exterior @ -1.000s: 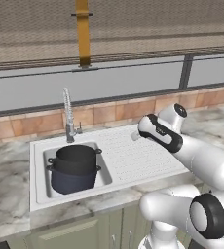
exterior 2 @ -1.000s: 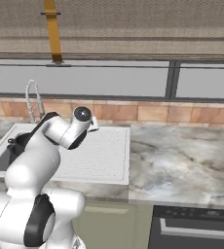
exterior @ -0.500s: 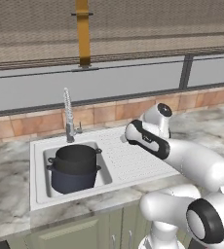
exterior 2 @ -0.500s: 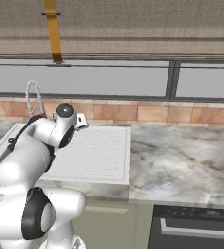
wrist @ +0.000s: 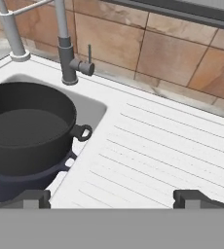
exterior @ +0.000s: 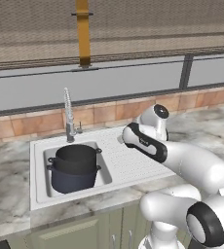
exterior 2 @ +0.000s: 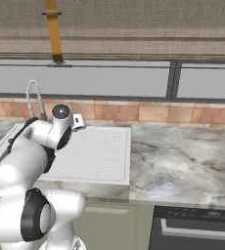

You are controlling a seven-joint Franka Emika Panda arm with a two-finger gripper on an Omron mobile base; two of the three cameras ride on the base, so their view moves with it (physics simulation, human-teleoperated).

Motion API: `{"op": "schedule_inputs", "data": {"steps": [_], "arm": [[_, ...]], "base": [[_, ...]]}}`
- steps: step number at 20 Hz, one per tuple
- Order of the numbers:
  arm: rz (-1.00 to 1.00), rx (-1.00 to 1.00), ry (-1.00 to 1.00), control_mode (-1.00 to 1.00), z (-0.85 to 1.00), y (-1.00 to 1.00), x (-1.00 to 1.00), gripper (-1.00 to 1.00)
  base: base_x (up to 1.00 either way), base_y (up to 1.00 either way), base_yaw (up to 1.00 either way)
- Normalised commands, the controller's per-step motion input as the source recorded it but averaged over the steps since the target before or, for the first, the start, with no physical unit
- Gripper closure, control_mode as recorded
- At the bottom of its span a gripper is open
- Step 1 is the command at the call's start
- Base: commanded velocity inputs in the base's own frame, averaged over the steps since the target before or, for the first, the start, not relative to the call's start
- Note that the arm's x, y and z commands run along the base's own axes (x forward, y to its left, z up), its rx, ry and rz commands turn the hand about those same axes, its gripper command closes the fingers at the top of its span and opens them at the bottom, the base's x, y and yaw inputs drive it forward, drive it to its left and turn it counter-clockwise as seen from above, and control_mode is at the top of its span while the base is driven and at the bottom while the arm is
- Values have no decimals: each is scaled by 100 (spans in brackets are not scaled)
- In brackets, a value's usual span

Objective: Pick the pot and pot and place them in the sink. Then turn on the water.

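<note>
Nearest to me, the white arm is reaching forward over the marble counter, and its gripper is hanging above the ribbed drainboard with its two dark fingertips standing wide apart and holding nothing.

Just left of the drainboard, the white sink is holding both pots in its basin. The matte black pot is sitting stacked on the dark navy-blue pot, its small loop handle pointing toward the drainboard. From the hand view, the black one is looking empty, and the blue one is showing as a rim and side beneath it.

Farther back, at the far edge of the sink, the chrome spring faucet is rising and arching over the basin. Its short lever is standing upright beside the stem.

Behind the faucet, a brown tiled backsplash is running along the wall, with a long window above it.
</note>
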Motion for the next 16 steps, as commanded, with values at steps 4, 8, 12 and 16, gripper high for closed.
{"op": "schedule_inputs", "data": {"steps": [4,8,12,16], "arm": [[0,0,0,-100,0,0,0,-100],[0,0,-2,-100,0,0,0,-100],[0,0,-1,-100,0,0,2,-100],[0,0,-1,-100,0,0,13,-100]], "base": [[0,0,0],[0,0,0],[0,0,0],[0,0,0]]}}
